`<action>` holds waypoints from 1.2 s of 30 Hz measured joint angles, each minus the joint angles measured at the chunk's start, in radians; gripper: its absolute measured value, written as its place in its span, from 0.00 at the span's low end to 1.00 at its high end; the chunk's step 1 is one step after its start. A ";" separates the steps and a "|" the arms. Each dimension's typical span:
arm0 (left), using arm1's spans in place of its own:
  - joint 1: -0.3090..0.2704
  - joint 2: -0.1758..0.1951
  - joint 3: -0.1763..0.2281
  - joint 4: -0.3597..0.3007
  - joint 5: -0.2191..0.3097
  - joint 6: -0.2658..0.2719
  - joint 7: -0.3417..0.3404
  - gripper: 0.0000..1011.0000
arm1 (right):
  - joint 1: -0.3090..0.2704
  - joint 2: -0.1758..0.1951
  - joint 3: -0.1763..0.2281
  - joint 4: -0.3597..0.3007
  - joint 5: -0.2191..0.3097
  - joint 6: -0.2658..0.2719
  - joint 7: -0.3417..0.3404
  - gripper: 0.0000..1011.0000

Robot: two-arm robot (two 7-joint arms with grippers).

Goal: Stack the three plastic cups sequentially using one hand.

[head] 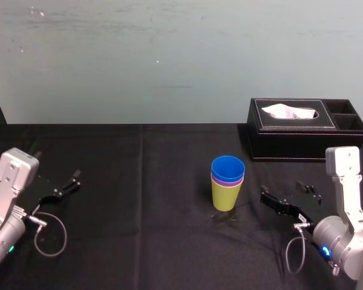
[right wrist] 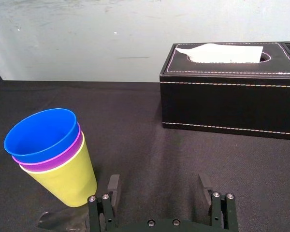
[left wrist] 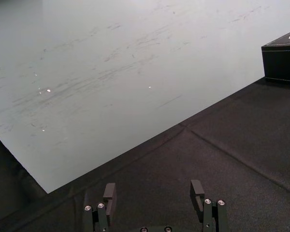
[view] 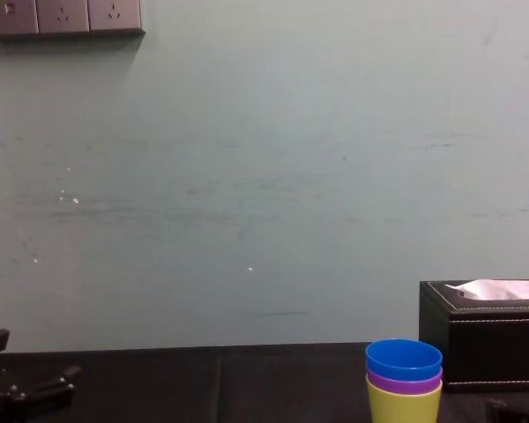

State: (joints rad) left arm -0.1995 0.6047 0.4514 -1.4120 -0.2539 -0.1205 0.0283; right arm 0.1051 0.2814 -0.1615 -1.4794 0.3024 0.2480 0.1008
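**A:** Where do the cups stand?

**B:** All in one pile, mouths up, near the middle of the table [head: 139, 199]. Yellow-green cup [head: 225, 196] at the bottom on the black cloth, purple cup [head: 227, 180] inside it with just a band of rim showing, blue cup [head: 228, 167] innermost and highest. The pile looks upright.

**A:** Why does it sit so neatly?

**B:** My reading is the taper. Each narrow base drops into the wider mouth below and stops on the wall, so the rims step up one above another.

**A:** And the working hand?

**B:** The right gripper [right wrist: 159, 186] is low over the cloth, just beside the pile on the robot's right and not touching it. Jaws spread, nothing between them. It points past the pile, with the yellow-green cup off to one side of the jaws.

**A:** Why spread and clear?

**B:** I judge the stacking is finished. Three cups nested, nothing left to carry, so no reason to grip. Clear of the pile also means no nudging it.

**A:** The other arm?

**B:** The left gripper [left wrist: 153, 191] is parked at the table's left, well apart from the cups, fingers apart, empty. That fits a one-handed job.

**A:** Anything else nearby?

**B:** A black tissue box [head: 305, 130] behind the right gripper, near the wall. It's apart from the cups and not in play.
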 joint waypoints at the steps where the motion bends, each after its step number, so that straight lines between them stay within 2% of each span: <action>1: 0.000 0.000 0.000 0.000 0.000 0.000 0.000 0.99 | 0.000 0.000 0.000 0.000 0.000 0.000 0.000 0.99; 36: 0.000 0.000 0.000 0.000 0.000 0.000 0.000 0.99 | 0.000 0.000 0.000 0.000 0.000 0.000 0.000 0.99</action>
State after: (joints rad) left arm -0.1995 0.6047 0.4514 -1.4120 -0.2539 -0.1205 0.0283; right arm 0.1051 0.2814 -0.1616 -1.4793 0.3025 0.2481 0.1009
